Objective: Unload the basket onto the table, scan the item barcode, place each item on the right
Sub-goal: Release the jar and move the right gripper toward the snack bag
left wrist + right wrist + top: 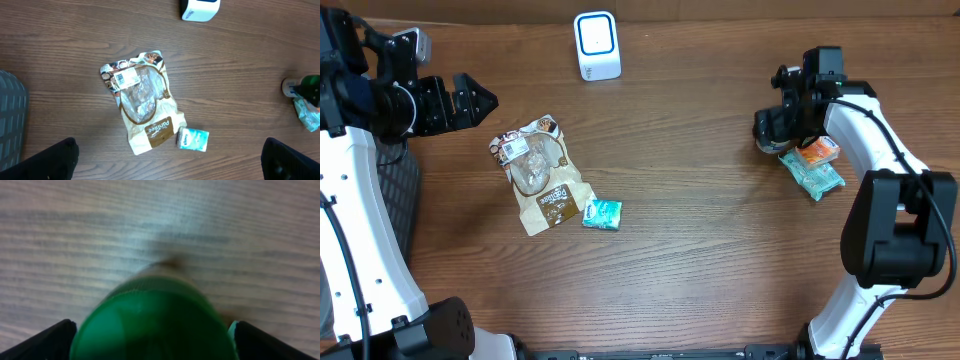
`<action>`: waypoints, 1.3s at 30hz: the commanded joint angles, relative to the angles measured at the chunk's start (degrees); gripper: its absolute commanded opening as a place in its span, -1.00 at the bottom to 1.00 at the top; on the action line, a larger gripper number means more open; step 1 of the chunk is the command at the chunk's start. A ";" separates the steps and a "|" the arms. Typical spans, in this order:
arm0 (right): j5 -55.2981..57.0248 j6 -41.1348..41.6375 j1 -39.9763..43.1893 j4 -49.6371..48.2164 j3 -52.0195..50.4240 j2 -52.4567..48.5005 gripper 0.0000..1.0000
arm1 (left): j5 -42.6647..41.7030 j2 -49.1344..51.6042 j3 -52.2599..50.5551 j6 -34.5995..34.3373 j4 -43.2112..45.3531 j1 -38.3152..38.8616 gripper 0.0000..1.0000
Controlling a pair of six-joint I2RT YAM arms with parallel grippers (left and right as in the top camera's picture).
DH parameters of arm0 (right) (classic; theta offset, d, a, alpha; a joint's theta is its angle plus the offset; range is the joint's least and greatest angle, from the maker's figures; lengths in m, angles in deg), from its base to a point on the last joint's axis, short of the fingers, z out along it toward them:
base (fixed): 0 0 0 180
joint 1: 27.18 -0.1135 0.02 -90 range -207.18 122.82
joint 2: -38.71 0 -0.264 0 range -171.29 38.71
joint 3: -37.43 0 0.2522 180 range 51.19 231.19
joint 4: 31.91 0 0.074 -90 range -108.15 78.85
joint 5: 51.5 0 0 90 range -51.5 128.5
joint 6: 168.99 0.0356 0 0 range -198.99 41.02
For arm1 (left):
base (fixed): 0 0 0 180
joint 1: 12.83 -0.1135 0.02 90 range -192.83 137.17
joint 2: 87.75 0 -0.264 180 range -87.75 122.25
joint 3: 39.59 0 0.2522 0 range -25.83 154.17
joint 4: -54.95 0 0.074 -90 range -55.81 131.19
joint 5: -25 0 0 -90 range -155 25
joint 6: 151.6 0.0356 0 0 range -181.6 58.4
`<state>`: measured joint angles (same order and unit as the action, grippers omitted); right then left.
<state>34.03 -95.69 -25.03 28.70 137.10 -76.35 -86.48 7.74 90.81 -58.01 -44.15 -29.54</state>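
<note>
A green bottle fills the bottom of the right wrist view, blurred and very close. It stands between the wide-apart fingers of my right gripper, which is open around it; a sliver of gap shows on the right side. From overhead the right gripper hides the bottle, while the left wrist view catches the green bottle at its right edge. The white and blue scanner stands at the table's back middle. My left gripper hovers open at the far left, holding nothing.
A brown snack bag lies left of centre with a teal tissue pack at its lower corner. A teal packet and an orange item lie beside the right gripper. A dark mesh basket sits at the left edge.
</note>
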 commanded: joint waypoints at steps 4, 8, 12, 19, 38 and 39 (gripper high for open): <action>-4.13 2.32 -0.20 7.04 10.75 2.16 1.00 | -0.55 -0.61 0.72 1.14 0.09 -0.04 0.99; -5.81 11.69 -0.33 13.84 19.56 5.09 1.00 | -0.57 -0.61 0.72 1.14 0.11 0.00 0.99; -18.14 15.65 -0.33 19.69 26.34 6.47 1.00 | -0.57 -0.61 0.72 1.14 0.09 -0.02 0.99; -36.96 17.07 -4.11 17.79 23.82 4.94 0.75 | -0.57 -0.61 0.72 1.14 0.11 -0.02 0.99; -20.61 20.87 -34.05 8.22 12.72 -7.45 0.28 | -0.57 -0.61 0.72 1.14 0.11 0.00 0.99; -20.65 20.24 -34.84 8.37 12.72 -8.13 0.28 | -0.57 -0.61 0.72 1.14 0.11 -0.02 0.99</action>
<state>11.78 -73.60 -58.31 37.03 150.32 -81.99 -86.48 7.74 90.79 -58.01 -44.15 -29.54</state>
